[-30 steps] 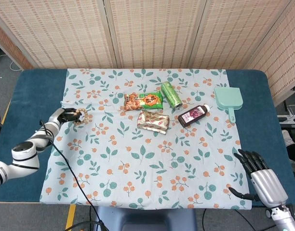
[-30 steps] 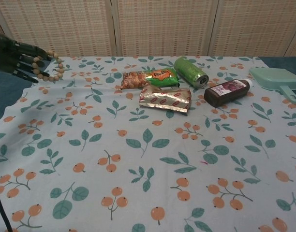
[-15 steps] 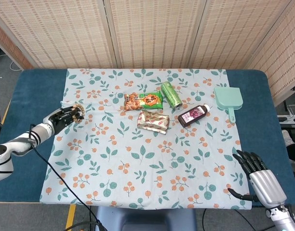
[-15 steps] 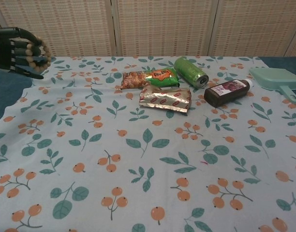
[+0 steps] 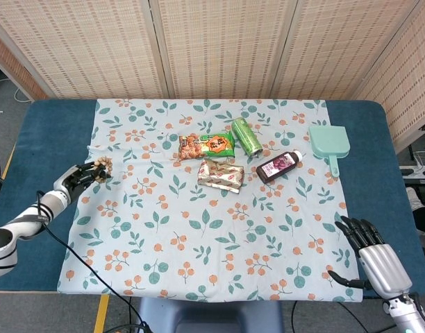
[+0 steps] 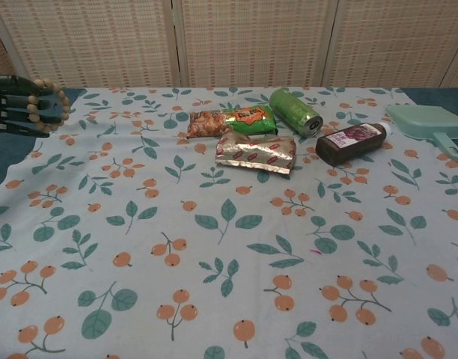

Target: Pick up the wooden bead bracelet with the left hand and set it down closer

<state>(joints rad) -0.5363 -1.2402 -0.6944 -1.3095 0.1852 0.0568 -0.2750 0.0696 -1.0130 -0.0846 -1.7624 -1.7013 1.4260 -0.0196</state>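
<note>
- Since the earlier frames the left hand has drawn back toward the robot and toward the left edge of the cloth, carrying the wooden bead bracelet with it. The right hand has not moved.
- The bracelet is now off the floral tablecloth, looped over the dark fingers of the left hand. In the chest view the beads wrap around the curled fingers, which are closed on them. The hand is above the left border of the cloth, well apart from the snacks.
- The right hand rests near the front right corner of the table, its fingers spread apart and holding nothing.
- I judge the bracelet to be light. The beads are hard and smooth, but the string is loose, so the loop is floppy and can slide off a finger if the hand tilts downward.
- The hold looks sensible to me: fingers hooked through the loop, not pinching one bead, which could roll out.
- To set it down, I would lower the hand close to the cloth before opening, because round beads can bounce or roll a little.
- Writing: the orange and green snack bag carries large characters that I cannot read. The dark bottle has a purple and white label, too small to read. The green can and the shiny packet also show print that is not legible.
- The mint dustpan has no visible marking.
</note>
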